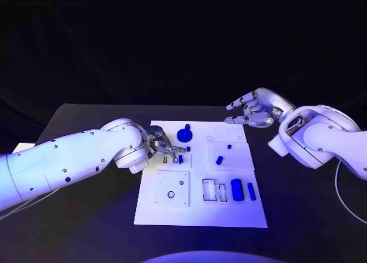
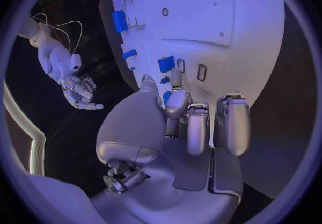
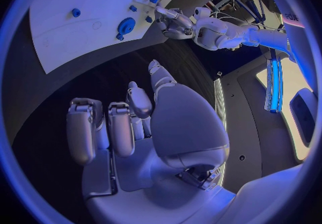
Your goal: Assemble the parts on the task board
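Several small blue parts (image 1: 219, 160) on the task board (image 1: 201, 213) look light, rigid and slippery, so pinch them by their sides. Your left hand (image 1: 161, 143) hovers over the board's left edge, fingers curled and seemingly holding nothing; your right hand (image 1: 254, 112), beyond its far right corner, has fingers mostly curled and empty.

Left hand (image 1: 161, 143) reached in low, fingers curled, gripping nothing visible. Right hand (image 1: 254, 111) hovered apart, fingers mostly curled, empty.

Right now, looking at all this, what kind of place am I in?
Probably a robot lab or test bench: a white task board with small blue parts on a black table, worked by two robot arms.
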`<move>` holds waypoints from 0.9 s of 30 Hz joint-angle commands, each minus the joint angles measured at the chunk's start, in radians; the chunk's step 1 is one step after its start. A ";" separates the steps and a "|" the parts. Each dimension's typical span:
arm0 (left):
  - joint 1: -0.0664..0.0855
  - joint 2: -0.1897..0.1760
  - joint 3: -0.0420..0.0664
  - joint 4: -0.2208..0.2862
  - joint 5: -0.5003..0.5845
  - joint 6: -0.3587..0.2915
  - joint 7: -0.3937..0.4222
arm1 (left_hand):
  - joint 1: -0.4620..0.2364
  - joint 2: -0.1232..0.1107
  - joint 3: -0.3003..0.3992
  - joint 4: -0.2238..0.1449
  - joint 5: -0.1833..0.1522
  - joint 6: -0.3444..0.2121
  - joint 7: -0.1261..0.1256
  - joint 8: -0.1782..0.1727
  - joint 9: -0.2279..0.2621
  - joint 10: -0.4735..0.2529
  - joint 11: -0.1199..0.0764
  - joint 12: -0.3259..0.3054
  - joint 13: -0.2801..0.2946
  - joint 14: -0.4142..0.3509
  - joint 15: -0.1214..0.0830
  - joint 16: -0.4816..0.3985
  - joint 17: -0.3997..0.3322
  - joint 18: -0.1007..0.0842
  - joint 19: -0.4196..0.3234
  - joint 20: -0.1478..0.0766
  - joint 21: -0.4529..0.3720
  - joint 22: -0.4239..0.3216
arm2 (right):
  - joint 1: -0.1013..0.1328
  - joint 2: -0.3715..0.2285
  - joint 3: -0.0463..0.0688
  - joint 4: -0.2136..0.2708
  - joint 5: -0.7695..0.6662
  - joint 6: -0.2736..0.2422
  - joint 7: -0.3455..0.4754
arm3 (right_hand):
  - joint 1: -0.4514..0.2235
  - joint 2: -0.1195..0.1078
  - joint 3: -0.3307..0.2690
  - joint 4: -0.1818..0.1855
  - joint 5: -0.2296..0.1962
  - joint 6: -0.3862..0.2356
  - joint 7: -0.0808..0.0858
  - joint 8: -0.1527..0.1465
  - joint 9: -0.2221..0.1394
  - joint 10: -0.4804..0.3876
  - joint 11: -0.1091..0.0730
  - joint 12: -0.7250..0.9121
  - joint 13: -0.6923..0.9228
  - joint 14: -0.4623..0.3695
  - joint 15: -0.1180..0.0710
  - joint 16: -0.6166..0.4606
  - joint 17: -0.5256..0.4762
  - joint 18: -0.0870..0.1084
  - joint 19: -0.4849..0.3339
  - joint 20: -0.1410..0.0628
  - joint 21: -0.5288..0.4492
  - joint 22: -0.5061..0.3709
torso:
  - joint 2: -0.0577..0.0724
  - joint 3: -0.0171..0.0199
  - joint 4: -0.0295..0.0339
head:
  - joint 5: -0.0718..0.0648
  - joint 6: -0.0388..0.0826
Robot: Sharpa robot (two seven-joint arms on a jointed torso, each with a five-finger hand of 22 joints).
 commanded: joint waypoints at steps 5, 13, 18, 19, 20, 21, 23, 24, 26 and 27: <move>0.012 0.030 0.000 -0.030 -0.050 0.100 -0.060 | 0.004 0.013 -0.015 0.002 -0.002 -0.018 0.000 0.021 0.029 0.001 -0.004 0.005 0.004 0.104 -0.007 0.003 0.263 -0.011 0.035 -0.002 0.007 0.094 | 0.000 0.004 0.000 -0.004 0.001 0.018 -0.008 | -0.007 0.005 -0.007 0.002 0.008 0.009 -0.002 0.004 0.001 -0.001 -0.006 -0.004 -0.002 0.086 0.000 -0.003 0.181 0.005 -0.002 -0.002 -0.005 0.029 | -0.001 -0.0010 0.0012 | -0.001 -0.003; 0.017 0.052 0.000 -0.047 -0.054 0.127 -0.069 | 0.010 0.020 -0.020 0.001 -0.001 -0.024 -0.001 0.035 0.049 0.001 -0.005 0.008 0.007 0.104 -0.008 0.003 0.263 -0.012 0.036 -0.002 0.010 0.100 | 0.000 0.009 0.000 -0.009 0.001 0.016 -0.002 | -0.008 0.006 -0.008 0.003 0.010 0.011 -0.002 0.004 0.001 0.000 -0.007 -0.001 -0.001 0.086 -0.001 -0.003 0.182 0.005 -0.002 -0.002 -0.005 0.030 | 0.000 -0.0014 0.0010 | -0.003 -0.013; 0.019 0.062 0.000 -0.055 -0.056 0.146 -0.075 | 0.015 0.024 -0.021 0.000 -0.001 -0.027 -0.002 0.042 0.058 0.003 -0.005 0.010 0.010 0.104 -0.008 0.003 0.263 -0.013 0.037 -0.002 0.012 0.104 | 0.000 0.010 0.000 -0.009 0.001 0.013 0.003 | -0.009 0.008 -0.009 0.004 0.013 0.013 -0.003 0.006 0.002 0.002 -0.008 0.002 0.000 0.086 -0.001 -0.003 0.182 0.005 -0.001 -0.003 -0.005 0.030 | -0.001 -0.0011 0.0018 | -0.001 -0.018; 0.019 0.063 0.000 -0.056 -0.057 0.148 -0.075 | 0.016 0.025 -0.021 0.000 -0.001 -0.027 -0.002 0.044 0.061 0.003 -0.005 0.010 0.010 0.104 -0.008 0.003 0.263 -0.013 0.038 -0.002 0.012 0.105 | 0.000 0.011 0.000 -0.009 0.001 0.013 0.003 | -0.009 0.008 -0.009 0.004 0.013 0.013 -0.003 0.006 0.002 0.002 -0.008 0.002 0.000 0.086 -0.001 -0.003 0.182 0.005 -0.001 -0.003 -0.005 0.030 | -0.001 -0.0011 0.0021 | -0.002 -0.020; 0.020 0.065 0.000 -0.058 -0.057 0.150 -0.075 | 0.017 0.026 -0.021 0.000 -0.001 -0.028 -0.002 0.045 0.062 0.003 -0.005 0.010 0.010 0.104 -0.008 0.003 0.263 -0.013 0.038 -0.002 0.013 0.105 | 0.000 0.011 0.000 -0.009 0.001 0.013 0.003 | -0.010 0.009 -0.010 0.005 0.015 0.015 -0.003 0.006 0.002 0.002 -0.008 0.001 -0.001 0.086 -0.002 -0.003 0.182 0.005 -0.001 -0.003 -0.005 0.030 | -0.001 -0.0015 0.0023 | -0.002 -0.021; 0.020 0.067 0.000 -0.059 -0.057 0.151 -0.075 | 0.018 0.027 -0.022 0.000 -0.001 -0.029 -0.003 0.047 0.066 0.003 -0.006 0.011 0.010 0.104 -0.008 0.003 0.263 -0.014 0.039 -0.002 0.014 0.108 | 0.000 0.011 0.000 -0.009 0.001 0.013 0.002 | -0.010 0.009 -0.010 0.005 0.015 0.015 -0.003 0.006 0.002 0.002 -0.008 0.001 -0.001 0.086 -0.002 -0.003 0.182 0.005 -0.001 -0.003 -0.005 0.030 | -0.001 -0.0019 0.0027 | -0.003 -0.022; 0.020 0.071 0.000 -0.060 -0.058 0.152 -0.074 | 0.019 0.028 -0.022 0.000 -0.001 -0.029 -0.003 0.048 0.068 0.003 -0.006 0.011 0.011 0.104 -0.008 0.003 0.263 -0.014 0.039 -0.002 0.015 0.109 | 0.000 0.011 0.000 -0.010 0.000 0.014 0.002 | -0.011 0.010 -0.011 0.006 0.016 0.015 -0.003 0.006 0.002 0.002 -0.008 0.001 -0.001 0.086 -0.002 -0.004 0.181 0.005 -0.001 -0.003 -0.005 0.030 | -0.001 -0.0019 0.0028 | -0.004 -0.023; 0.020 0.072 0.000 -0.060 -0.058 0.152 -0.073 | 0.019 0.028 -0.022 0.000 -0.001 -0.029 -0.003 0.048 0.068 0.003 -0.006 0.011 0.011 0.104 -0.008 0.003 0.263 -0.014 0.039 -0.002 0.015 0.109 | 0.000 0.012 0.000 -0.010 0.000 0.014 0.001 | -0.011 0.010 -0.011 0.006 0.016 0.015 -0.003 0.006 0.002 0.002 -0.008 0.001 -0.001 0.086 -0.002 -0.004 0.181 0.005 -0.001 -0.003 -0.005 0.030 | -0.001 -0.0015 0.0019 | -0.004 -0.022; 0.020 0.075 0.000 -0.060 -0.058 0.150 -0.071 | 0.020 0.029 -0.023 0.000 0.000 -0.030 -0.003 0.050 0.070 0.004 -0.006 0.011 0.011 0.104 -0.008 0.003 0.263 -0.014 0.040 -0.002 0.015 0.110 | 0.000 0.012 0.000 -0.011 0.000 0.015 0.001 | -0.011 0.010 -0.011 0.006 0.016 0.015 -0.003 0.006 0.002 0.002 -0.008 0.001 -0.001 0.086 -0.002 -0.004 0.181 0.005 -0.001 -0.003 -0.005 0.030 | -0.001 -0.0014 0.0010 | -0.003 -0.022; 0.020 0.076 0.000 -0.060 -0.058 0.148 -0.071 | 0.020 0.029 -0.023 0.000 0.000 -0.030 -0.003 0.050 0.070 0.004 -0.006 0.011 0.011 0.104 -0.008 0.003 0.263 -0.014 0.040 -0.002 0.015 0.110 | 0.000 0.013 0.000 -0.012 0.000 0.015 0.000 | -0.011 0.010 -0.011 0.006 0.016 0.015 -0.003 0.006 0.002 0.002 -0.008 0.001 -0.001 0.086 -0.002 -0.004 0.181 0.005 -0.001 -0.003 -0.005 0.030 | -0.001 -0.0014 0.0010 | -0.003 -0.022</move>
